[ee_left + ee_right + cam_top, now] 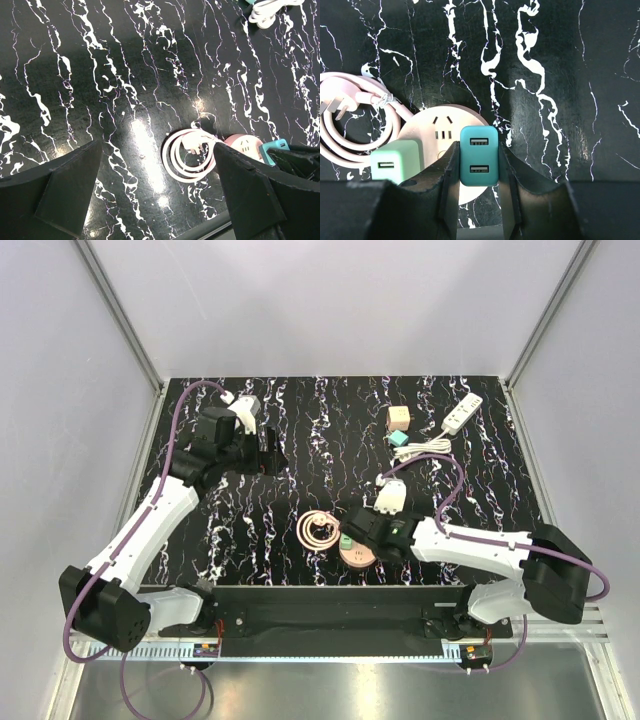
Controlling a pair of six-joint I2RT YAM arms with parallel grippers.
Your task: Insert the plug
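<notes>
right jaws clamped on teal plug (478, 162), above round pink socket (427, 127)

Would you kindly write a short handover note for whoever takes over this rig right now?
Right gripper: shut on the teal two-port USB charger plug, held just over the round pink socket hub.
Left gripper: open, empty, hovering over the black marbled table, apart from the hub.
Done: teal plug is in hand; a pale green charger already sits in the hub, beside the coiled pink cable.
Left: line up with the free slots, press in, release. Whether its prongs have entered cannot be seen.
</notes>
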